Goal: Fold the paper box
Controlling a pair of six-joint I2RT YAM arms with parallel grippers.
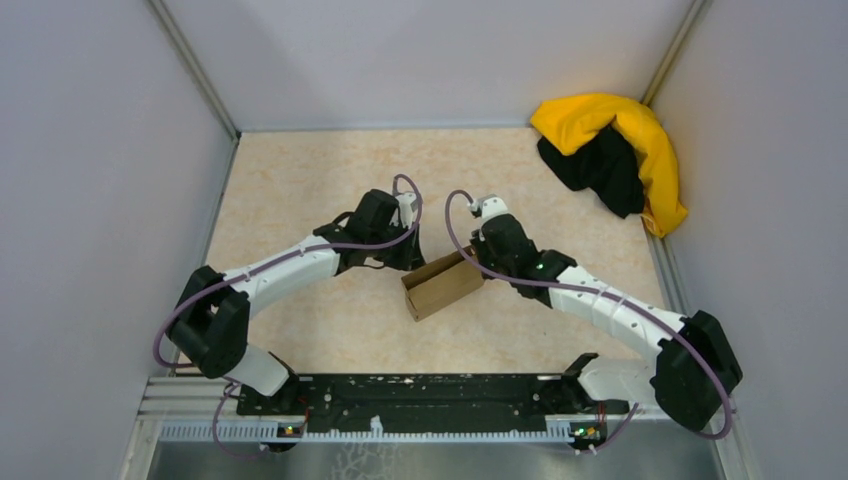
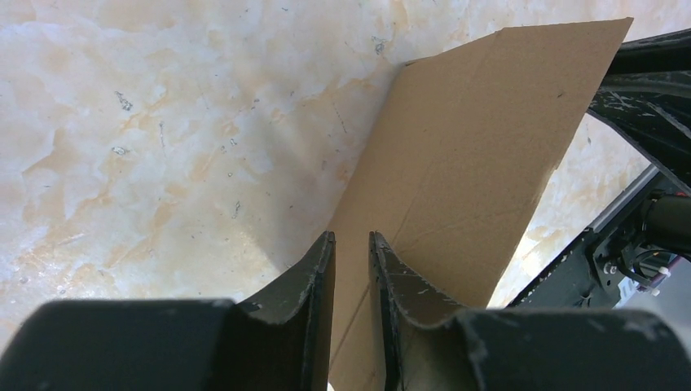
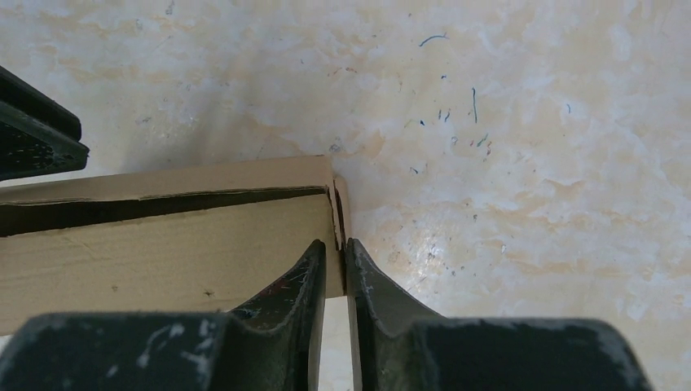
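Left gripper (image 2: 350,238) seen from the wrist, over a pale marbled table (image 2: 163,122) flecked with small dark marks. The two black fingers (image 2: 319,277) stand narrowly apart. The paper box (image 2: 473,147) appears as one plain brown panel, tilted, widening from the fingers toward the far right. Its lower edge enters the gap between the fingers; whether the pads actually press on it cannot be judged from this angle. A faint crease crosses the panel just above the right finger. Black arm hardware (image 2: 644,122) borders the panel's right edge.
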